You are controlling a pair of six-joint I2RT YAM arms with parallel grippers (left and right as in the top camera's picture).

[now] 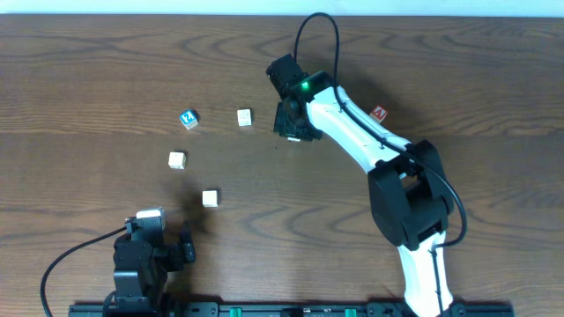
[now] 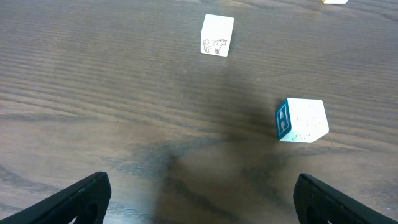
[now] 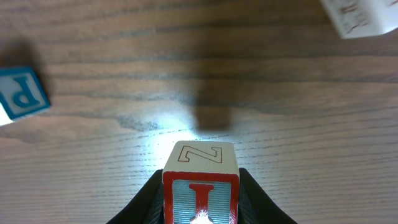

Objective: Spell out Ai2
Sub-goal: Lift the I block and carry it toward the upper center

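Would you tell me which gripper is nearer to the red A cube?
Right. The right gripper, shut on the I cube, is a short way left of the A cube; the left gripper sits far off, further left and closer in.

Bottom centre: small wooden cube (image 3: 200, 186), red "I" on pale blue, red border. Upper middle: pale wooden cube (image 2: 217, 35) with black cow outline.

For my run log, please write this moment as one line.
right end effector: shut on I cube | left end effector: open | A cube: untouched
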